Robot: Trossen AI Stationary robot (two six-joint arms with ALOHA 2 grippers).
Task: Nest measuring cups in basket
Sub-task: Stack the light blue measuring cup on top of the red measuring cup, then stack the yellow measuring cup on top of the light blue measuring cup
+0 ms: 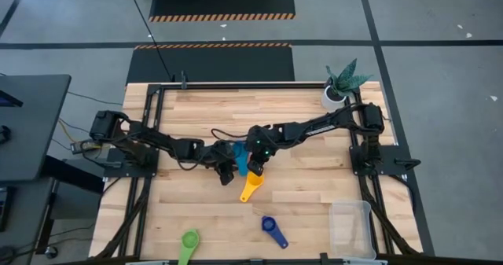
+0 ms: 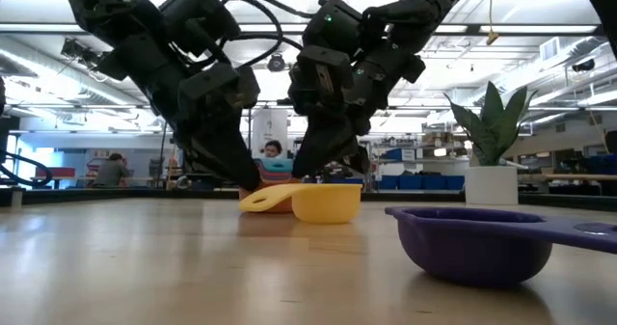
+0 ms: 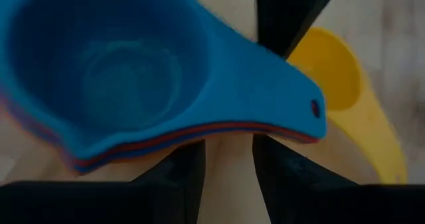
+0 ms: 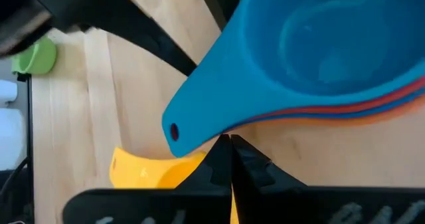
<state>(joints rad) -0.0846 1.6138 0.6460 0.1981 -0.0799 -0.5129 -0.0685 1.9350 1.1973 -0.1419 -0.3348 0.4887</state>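
Note:
A nested stack of measuring cups [image 1: 236,153], light blue on top with red and orange rims beneath [image 3: 119,78], sits on the wooden table at its middle. A yellow cup [image 1: 251,188] lies just nearer, its bowl up [image 2: 326,202]. My left gripper [image 3: 228,171] is open, and its fingertips run in under the stack's rim where the handles start. My right gripper [image 4: 230,159] is shut, its tips at the stack's handles. A dark blue cup [image 1: 273,230] and a green cup [image 1: 189,241] lie near the front edge. The clear basket [image 1: 351,227] stands at the front right. My right gripper's shut fingertips [image 4: 224,144] meet the long edge of the stacked handles [image 4: 199,127], slanting down from the table's right. The stack stays on the table. My left gripper's tips are hidden by the stack's rim [image 3: 226,127]; I cannot tell whether they touch it.
A white plant pot [image 1: 336,96] stands at the table's far right corner. The two arms come close together at mid-table. Bare wood lies between the cups and the basket.

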